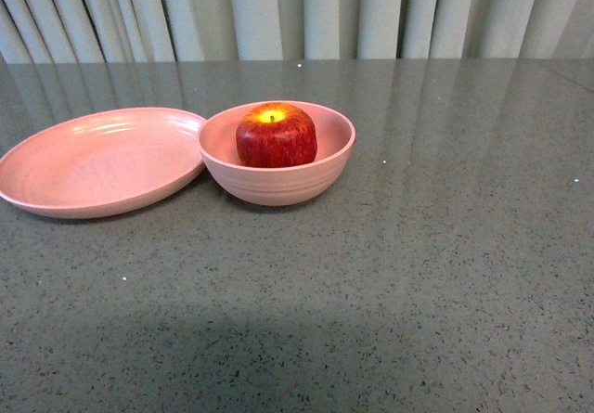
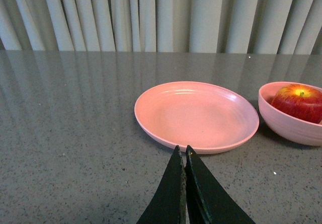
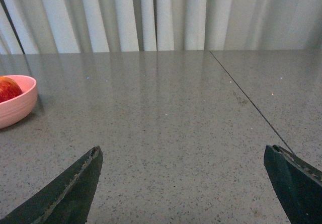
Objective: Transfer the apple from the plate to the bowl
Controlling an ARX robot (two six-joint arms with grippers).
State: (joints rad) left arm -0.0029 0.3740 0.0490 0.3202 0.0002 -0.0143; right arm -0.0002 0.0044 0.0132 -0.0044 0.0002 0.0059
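So we've got the apple (image 1: 276, 136) sitting inside the bowl (image 1: 278, 183), stem dip up with that yellow patch showing. The bowl is on the counter (image 1: 418, 274), roughly mid-depth and a bit toward the left edge in our front view. The plate (image 1: 97, 162) is right beside it on the side nearer the left edge, its rim touching or nearly touching the bowl, we can't quite tell which. Nothing is on the plate.

Neither arm shows up in the front view. From the left wrist view, our left gripper (image 2: 181, 151) has its two dark fingers pressed together with nothing between them, hanging just short of the plate's near rim. The bowl and apple sit off to one side there too.

From the right wrist view, our right gripper (image 3: 183, 156) has its fingers spread wide apart, holding nothing, over bare counter. A thin seam line (image 3: 246, 98) runs across the counter top there, and the bowl with a sliver of apple peeks in at the picture's edge, well apart from the gripper. Pale curtains (image 1: 306, 12) hang behind the counter's far edge.
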